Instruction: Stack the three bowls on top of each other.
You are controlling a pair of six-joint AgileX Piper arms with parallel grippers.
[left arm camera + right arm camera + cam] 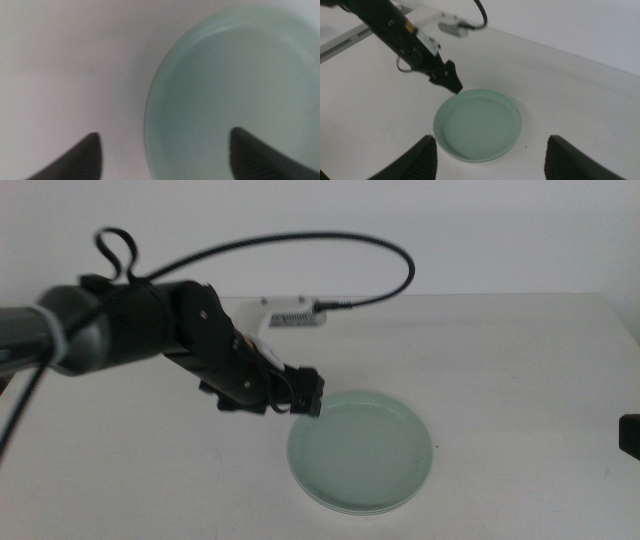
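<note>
The mint green bowl (362, 450) sits on the white table in the middle view and fills much of the left wrist view (235, 75). A thin second rim (470, 159) shows just under it; I cannot tell its colour. No grey or white bowl is in view. My left gripper (310, 397) is open at the bowl's far-left rim. In its wrist view (165, 132) one jaw is outside the rim and one is over the bowl's inside. My right gripper (490, 141) is open and empty, back from the bowl at the table's right (630, 435).
A white box with a black cable (290, 315) is mounted on my left arm. The cable (400, 270) loops up over the table. The table's right edge (625, 320) is near the right gripper.
</note>
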